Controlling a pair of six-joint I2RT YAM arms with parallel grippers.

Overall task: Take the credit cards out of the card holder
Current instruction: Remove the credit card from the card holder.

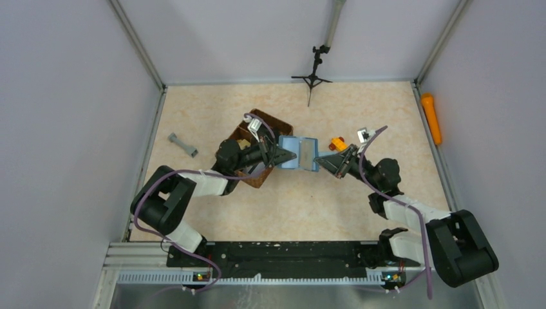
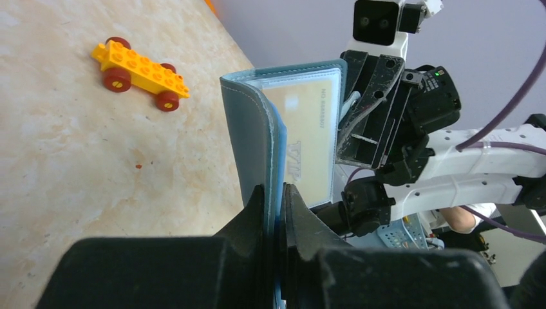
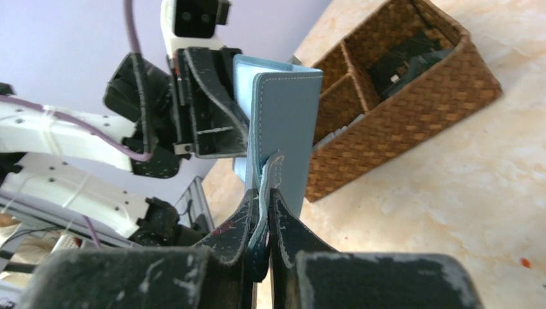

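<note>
The teal-blue card holder (image 1: 300, 152) hangs in the air between my two arms, partly unfolded. My left gripper (image 1: 281, 156) is shut on its left edge; in the left wrist view (image 2: 277, 203) the jaws pinch the blue flap (image 2: 254, 129), and a cream card (image 2: 308, 138) shows in a clear inner pocket. My right gripper (image 1: 326, 161) is shut on the opposite flap; the right wrist view (image 3: 264, 196) shows the jaws clamped on the stitched edge of the holder (image 3: 286, 122). No card is out of the holder.
A brown woven divided basket (image 1: 261, 129) sits under my left arm, also in the right wrist view (image 3: 399, 84). A yellow toy car (image 2: 140, 73) lies near the right gripper (image 1: 337, 143). A grey piece (image 1: 183, 145) lies left, an orange object (image 1: 432, 118) at the right wall, a small tripod (image 1: 313, 76) at the back.
</note>
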